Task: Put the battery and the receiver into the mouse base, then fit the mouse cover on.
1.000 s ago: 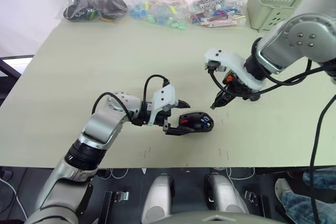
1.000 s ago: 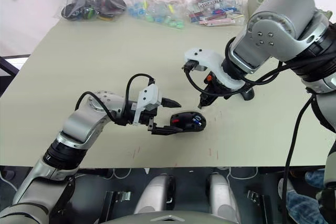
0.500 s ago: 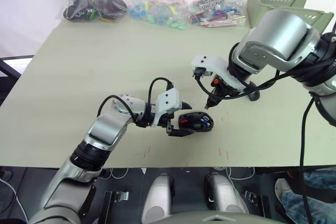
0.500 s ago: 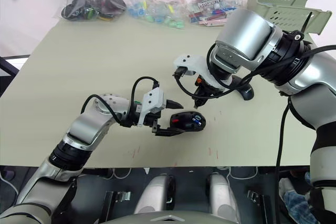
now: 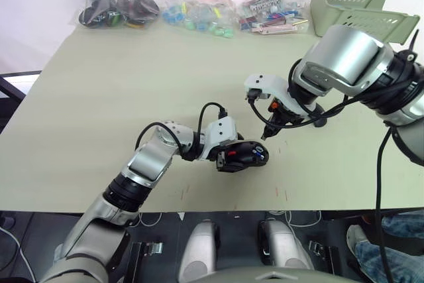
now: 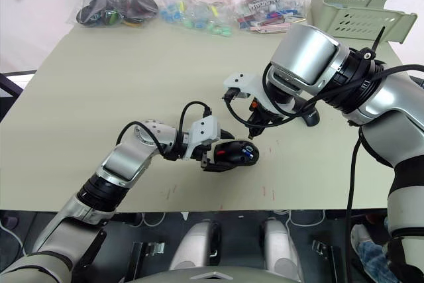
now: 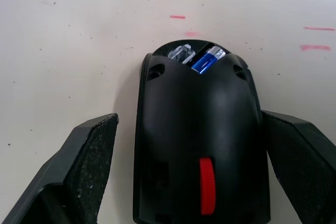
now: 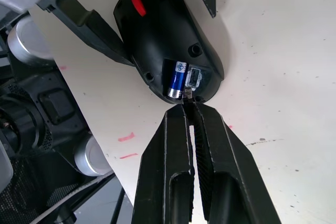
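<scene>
The black mouse base [image 5: 245,156] lies on the table with its red patch toward my left arm. The blue battery [image 7: 207,59] sits in its recess at the far end. My left gripper [image 5: 232,154] is open, one finger [image 7: 86,163] on each side of the base. My right gripper [image 8: 188,107] is shut, with the small silver receiver between its fingers; its tip hovers just behind the base, close to the battery. The glossy black mouse cover [image 5: 320,120] lies behind my right arm, mostly hidden.
Clear bags of small parts [image 5: 199,11] line the table's back edge, and a green basket [image 5: 351,1] stands at the back right. Short red marks [image 5: 281,193] dot the table near its front edge [image 5: 218,211].
My left gripper has slid right, and its open fingers now straddle the mouse base. My right arm has swung in and turned, its shut tip staying just behind the base.
</scene>
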